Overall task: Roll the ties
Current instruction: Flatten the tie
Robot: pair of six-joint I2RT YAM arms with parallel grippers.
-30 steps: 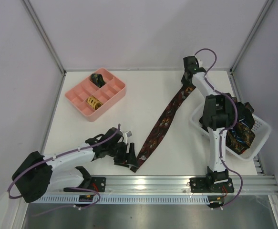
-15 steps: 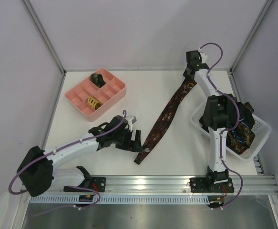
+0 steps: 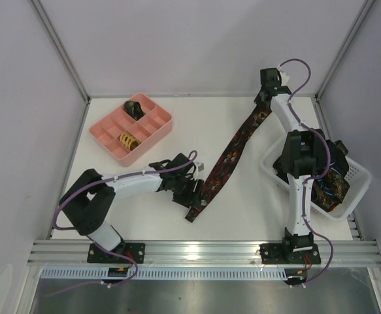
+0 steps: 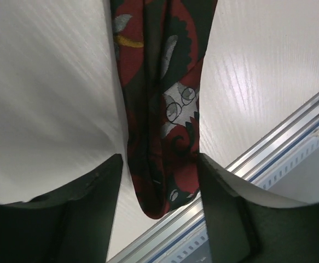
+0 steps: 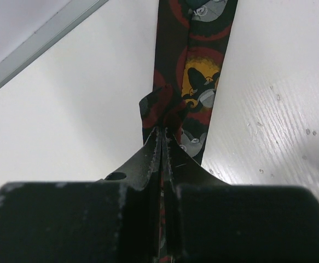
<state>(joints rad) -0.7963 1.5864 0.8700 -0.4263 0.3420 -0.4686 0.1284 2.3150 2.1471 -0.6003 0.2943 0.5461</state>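
Stretched tie (image 3: 226, 162), dark with red swirls and grey-yellow motifs, slopes down to the table (image 3: 255, 203) from the right gripper, diagonal from far right to near centre, far end bunched. Heaped ties (image 3: 331, 183) fill the basket (image 3: 363, 175) at right. Dark rolled tie (image 3: 134, 108) and yellow rolled tie (image 3: 129, 140) sit in separate tray (image 3: 105, 145) compartments, far left.

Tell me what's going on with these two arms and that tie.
The two arms are working one patterned tie stretched diagonally across the table. The right hand is shut on its far end, pinching the fabric. The left hand sits over the near end, fingers apart on either side, not clamped. Two rolled ties lie in the pink tray; more ties wait in the white basket.
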